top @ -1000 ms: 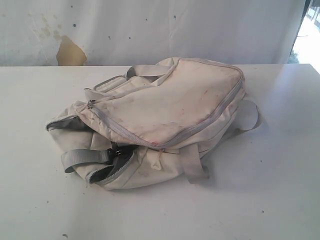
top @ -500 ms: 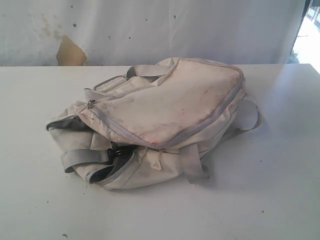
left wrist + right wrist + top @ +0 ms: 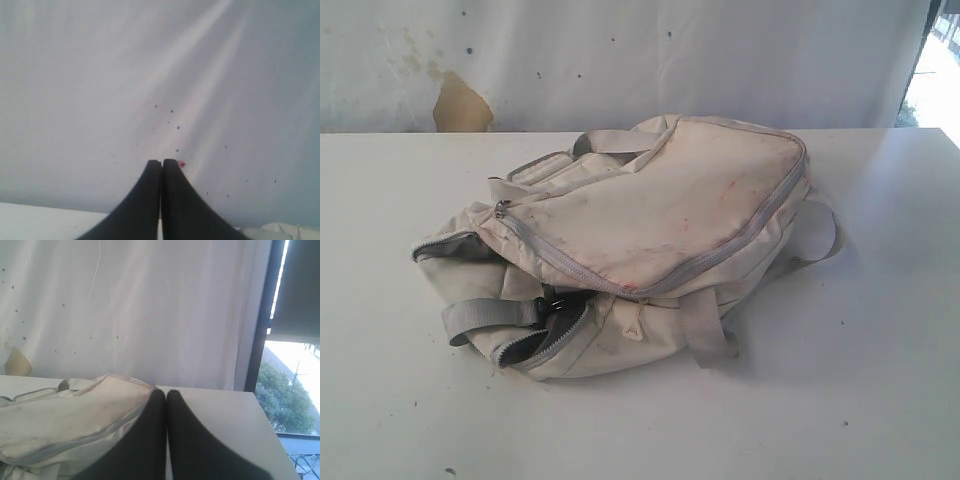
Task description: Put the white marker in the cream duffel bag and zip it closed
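Your left gripper (image 3: 161, 162) has its jaws pressed together, empty, facing a white backdrop (image 3: 100, 75). The cream duffel bag (image 3: 650, 220) lies mid-way across the table (image 3: 880, 350), its left end gaping unzipped. Your right gripper (image 3: 166, 392) is likewise pressed together, empty, looking over the bag.

Nothing to call over this last second: in the exterior view the cream duffel bag (image 3: 650, 220) shows no shift on the table (image 3: 880, 400). Its outline and folds match the earlier pictures as far as can be made out. The grey strap (image 3: 485, 315) at the near end lies along the same line, and the grey zipper (image 3: 720, 255) traces the same curve across the top panel. The wrist views give only the present moment, so there's no comparison to make there.
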Controlling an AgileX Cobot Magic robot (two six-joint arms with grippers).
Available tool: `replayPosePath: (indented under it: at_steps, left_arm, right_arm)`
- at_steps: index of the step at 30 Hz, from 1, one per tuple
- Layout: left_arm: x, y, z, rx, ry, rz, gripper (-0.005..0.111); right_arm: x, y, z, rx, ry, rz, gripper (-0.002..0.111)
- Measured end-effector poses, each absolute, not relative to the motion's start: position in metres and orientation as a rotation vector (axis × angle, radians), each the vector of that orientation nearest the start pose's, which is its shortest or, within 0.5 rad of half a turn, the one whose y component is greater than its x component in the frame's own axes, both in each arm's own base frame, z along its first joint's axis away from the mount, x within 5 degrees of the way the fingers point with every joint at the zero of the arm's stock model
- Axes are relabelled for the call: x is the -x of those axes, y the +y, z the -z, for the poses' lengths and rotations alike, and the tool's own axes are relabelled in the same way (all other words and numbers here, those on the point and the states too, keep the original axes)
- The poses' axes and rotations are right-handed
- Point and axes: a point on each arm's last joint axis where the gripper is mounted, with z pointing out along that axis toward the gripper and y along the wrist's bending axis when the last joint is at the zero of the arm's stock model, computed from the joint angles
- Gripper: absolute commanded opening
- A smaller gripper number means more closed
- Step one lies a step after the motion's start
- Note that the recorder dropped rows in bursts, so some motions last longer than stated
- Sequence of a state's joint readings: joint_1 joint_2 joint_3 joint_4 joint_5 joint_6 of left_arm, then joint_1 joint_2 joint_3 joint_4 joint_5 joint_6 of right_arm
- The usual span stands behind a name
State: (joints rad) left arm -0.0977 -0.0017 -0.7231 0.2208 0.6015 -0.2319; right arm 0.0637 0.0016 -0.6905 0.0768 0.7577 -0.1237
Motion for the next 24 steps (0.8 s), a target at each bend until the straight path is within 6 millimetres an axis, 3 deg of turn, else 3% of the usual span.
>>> replayPosePath:
  at_steps: [6,10,14,20,22,24]
  left_arm:
    - [0.032,0.015,-0.370,0.077,1.403,0.034,0.000]
    - [0.015,0.013,-0.352,0.026,1.434,-0.026,0.000]
    - [-0.021,0.007,-0.304,-0.024,1.499,-0.030,0.000]
    - [-0.052,-0.003,-0.229,-0.100,1.519,0.006,0.000]
    - [-0.056,-0.004,-0.212,-0.112,1.531,0.015,0.000]
    - [-0.056,-0.004,-0.209,-0.111,1.542,0.015,0.000]
  right_arm:
    - [0.019,0.004,-0.343,0.144,1.581,-0.039,0.000]
    - [0.001,0.004,-0.330,0.127,1.522,-0.035,0.000]
    - [-0.026,0.004,-0.297,0.106,1.474,-0.029,0.000]
    - [-0.051,0.004,-0.232,0.134,1.534,0.021,0.000]
    - [-0.056,0.004,-0.213,0.137,1.553,0.028,0.000]
    - [-0.056,0.004,-0.208,0.138,1.557,0.030,0.000]
